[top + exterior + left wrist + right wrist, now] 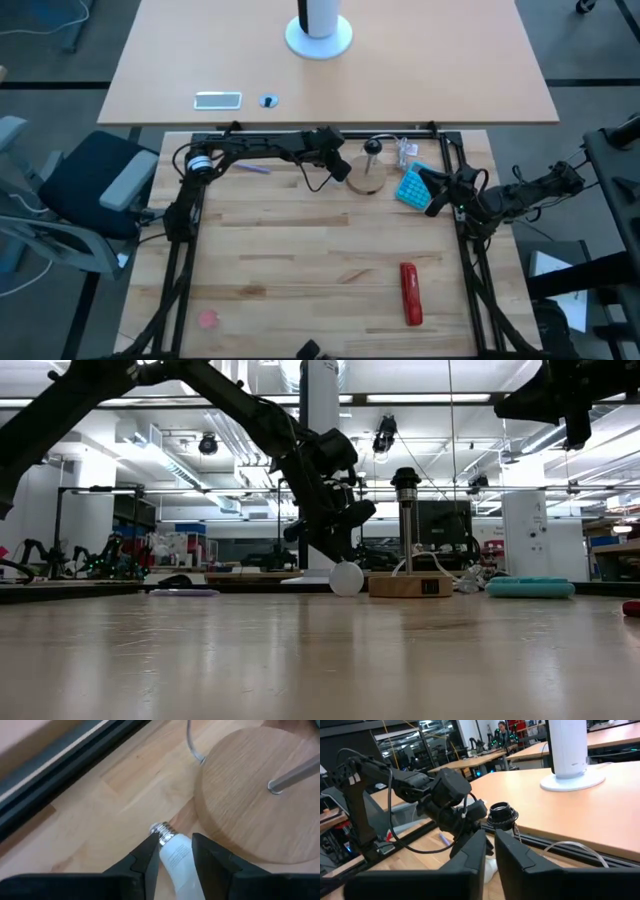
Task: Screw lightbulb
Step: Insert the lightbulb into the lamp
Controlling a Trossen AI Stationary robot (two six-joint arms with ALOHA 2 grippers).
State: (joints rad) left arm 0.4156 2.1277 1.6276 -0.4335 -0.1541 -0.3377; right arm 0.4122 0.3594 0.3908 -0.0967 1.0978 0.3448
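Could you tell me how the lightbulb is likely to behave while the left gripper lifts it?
The lightbulb looks smooth and rounded, so it may slip or swivel between the left gripper fingers. It is probably light, and likely fragile if squeezed hard.

Left gripper (172, 851) clamped low; right gripper (490, 851) nearly closed.

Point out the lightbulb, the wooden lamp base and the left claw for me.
lightbulb (175, 857): left wrist view, white neck just below the screw end.
wooden lamp base (250, 790): left wrist view, bare disc top.
left claw (176, 851): left wrist view, midway between fingertips, shut on the bulb.
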